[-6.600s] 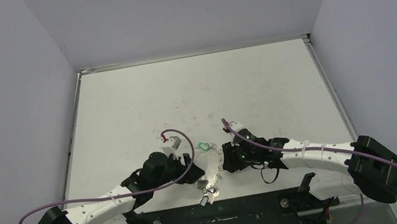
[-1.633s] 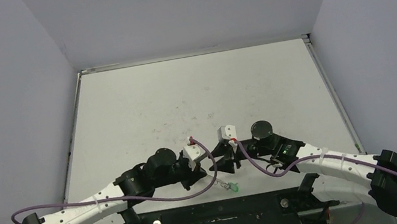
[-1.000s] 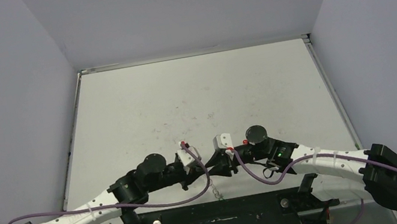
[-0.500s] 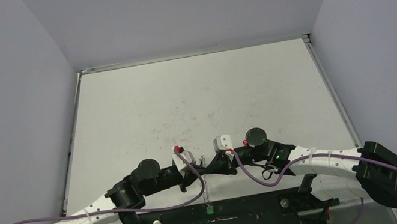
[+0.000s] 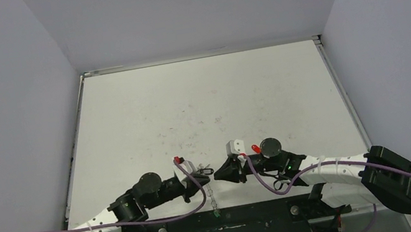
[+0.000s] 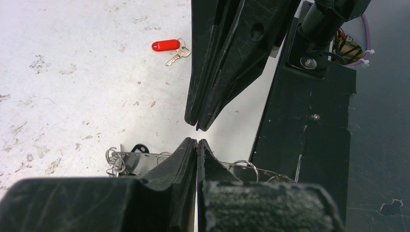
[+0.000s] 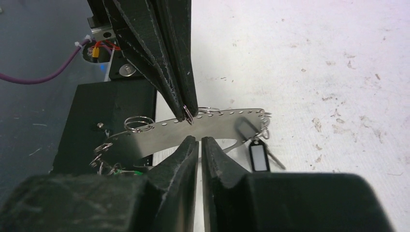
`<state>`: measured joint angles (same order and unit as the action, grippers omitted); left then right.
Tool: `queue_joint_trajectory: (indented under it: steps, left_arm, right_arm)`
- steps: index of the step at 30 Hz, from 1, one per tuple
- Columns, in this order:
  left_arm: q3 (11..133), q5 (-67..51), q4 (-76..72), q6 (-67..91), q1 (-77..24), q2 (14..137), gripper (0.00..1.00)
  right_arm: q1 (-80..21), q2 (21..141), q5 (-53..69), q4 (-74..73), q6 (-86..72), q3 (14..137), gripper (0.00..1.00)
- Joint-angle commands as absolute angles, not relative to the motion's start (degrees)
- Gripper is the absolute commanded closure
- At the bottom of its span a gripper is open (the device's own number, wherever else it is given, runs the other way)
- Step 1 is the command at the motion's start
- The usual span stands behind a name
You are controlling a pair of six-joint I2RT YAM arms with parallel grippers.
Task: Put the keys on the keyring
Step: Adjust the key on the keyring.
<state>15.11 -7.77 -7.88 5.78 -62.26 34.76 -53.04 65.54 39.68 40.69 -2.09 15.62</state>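
My left gripper [image 6: 197, 141] is shut on one small ring of the keyring [image 7: 159, 135], a curved grey metal strip fringed with rings that hangs below it. A green-tagged key [image 7: 128, 172] dangles from the strip's near end, over the black base [image 5: 215, 215]. Lying loose on the table [image 6: 72, 96] behind my right wrist is the red-tagged key [image 6: 171, 47], also visible from above [image 5: 254, 147]. My right gripper [image 7: 199, 139] faces the left one tip to tip, just short of the strip. Only a narrow gap separates its fingers, and nothing is in it.
A black tag with a white label [image 7: 258, 157] hangs from the strip's far end. The black base plate [image 6: 309, 125] runs along the table's near edge under both grippers. Purple cables [image 5: 197, 196] loop beside the wrists.
The left arm has risen, taking the keyring with it, and the right gripper has followed. The green tag now hangs over the black base.
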Motion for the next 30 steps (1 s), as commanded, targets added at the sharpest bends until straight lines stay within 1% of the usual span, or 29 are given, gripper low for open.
queue_joint_trajectory:
  steps: [1,3,4,8,13,17,21,30]
  left_arm:
    - [13.59,-7.56,-16.61,7.04,-62.09,33.15,1.0]
    - [11.39,-7.67,-20.93,7.58,-62.13,33.17,1.0]
    - [10.36,-7.87,-23.77,7.77,-62.14,33.33,1.0]
    - [6.34,-7.79,-35.01,8.12,-62.16,34.83,1.0]
    - [3.79,-8.01,-40.58,8.22,-62.13,36.86,1.0]
    - [2.86,-8.76,-43.6,7.56,-62.14,37.69,1.0]
    - [2.72,-9.44,-43.65,7.32,-62.14,37.79,1.0]
    - [2.83,-11.4,-42.82,7.23,-62.11,38.14,1.0]
  right_arm:
    - [-53.54,65.74,38.7,47.03,-3.72,15.19,0.79]
    - [-53.53,65.89,38.43,47.58,-4.07,15.05,0.69]
    - [-53.55,65.98,38.41,48.09,-4.32,14.91,0.66]
    - [-53.53,66.18,38.41,49.76,-4.83,13.98,0.62]
    - [-53.68,66.48,38.66,50.74,-4.09,12.72,0.55]
    - [-53.68,67.45,39.47,51.42,-3.71,12.86,0.55]
    - [-53.79,69.41,40.07,53.4,-4.01,13.35,0.57]
    - [-54.06,74.18,40.32,60.55,-6.56,14.12,0.57]
